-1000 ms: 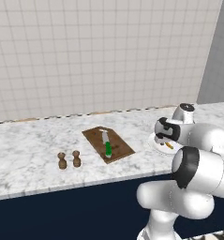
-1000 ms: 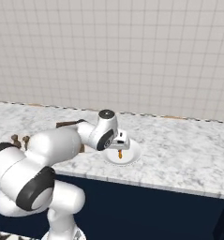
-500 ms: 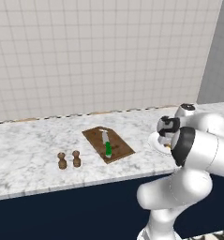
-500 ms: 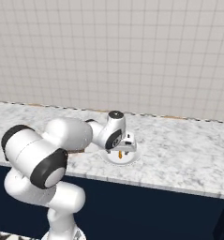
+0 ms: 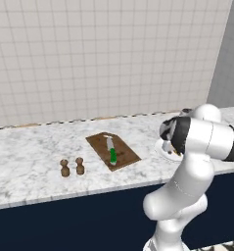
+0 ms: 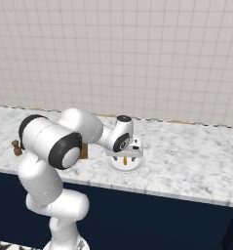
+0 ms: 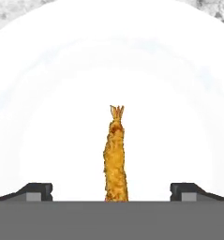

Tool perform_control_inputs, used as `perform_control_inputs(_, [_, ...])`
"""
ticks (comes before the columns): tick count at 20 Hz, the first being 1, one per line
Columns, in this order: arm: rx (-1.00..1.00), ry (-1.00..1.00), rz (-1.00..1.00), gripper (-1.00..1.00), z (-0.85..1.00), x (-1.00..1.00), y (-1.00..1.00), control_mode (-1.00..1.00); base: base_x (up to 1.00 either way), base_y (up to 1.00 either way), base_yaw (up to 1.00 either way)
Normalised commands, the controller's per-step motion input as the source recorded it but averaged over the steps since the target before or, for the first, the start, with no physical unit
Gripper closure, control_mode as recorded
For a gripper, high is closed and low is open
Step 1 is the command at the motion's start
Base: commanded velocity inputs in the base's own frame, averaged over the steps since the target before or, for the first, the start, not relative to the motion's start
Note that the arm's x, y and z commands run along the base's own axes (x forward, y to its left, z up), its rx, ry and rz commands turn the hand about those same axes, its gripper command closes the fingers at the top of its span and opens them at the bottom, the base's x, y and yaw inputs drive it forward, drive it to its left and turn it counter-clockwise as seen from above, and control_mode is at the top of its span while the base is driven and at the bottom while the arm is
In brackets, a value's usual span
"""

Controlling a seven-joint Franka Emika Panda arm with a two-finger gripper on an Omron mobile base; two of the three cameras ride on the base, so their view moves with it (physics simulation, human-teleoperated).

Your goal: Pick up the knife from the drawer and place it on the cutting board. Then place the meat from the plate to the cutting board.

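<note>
The green-handled knife [image 5: 111, 150] lies on the brown cutting board [image 5: 124, 158] in the left base view. The meat [image 7: 115, 159], an orange-tan elongated piece, lies on the white plate [image 7: 48, 117]. My gripper [image 7: 111, 191] is open right above the plate, and the meat runs down the middle between its two fingertips [image 7: 37, 191]. From the right base view the gripper [image 6: 125, 157] hangs low over the plate [image 6: 136, 166] with the meat [image 6: 125, 159] under it. In the left base view my arm covers most of the plate [image 5: 162, 146]. The drawer is mostly out of view.
Two small brown shakers [image 5: 72, 167] stand left of the board near the counter's front edge. The marble counter [image 6: 196, 156] ends at a tiled wall behind. Navy cabinet fronts [image 5: 64, 225] run below the counter.
The arm's elbow has swung over and risen while the hand stayed low over the plate. The jaws have stayed open.
</note>
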Motion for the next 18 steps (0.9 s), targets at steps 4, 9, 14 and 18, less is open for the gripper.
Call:
perform_control_inputs(4, [0.00, 0.00, 0.06, -1.00, -0.35, 0.06, 0.00, -1.00, 0.00, 0.00, 0.00])
perform_control_inputs(9, [0.00, 0.00, 0.05, 1.00, -0.31, 0.07, 0.00, -1.00, 0.00, 0.00, 0.00])
perform_control_inputs(14, [0.00, 0.00, 0.05, 1.00, -0.28, 0.04, 0.07, -1.00, 0.00, 0.00, 0.00])
perform_control_inputs(18, [0.00, 0.00, 0.04, 1.00, -0.31, 0.00, 0.23, -1.00, 0.00, 0.00, 0.00])
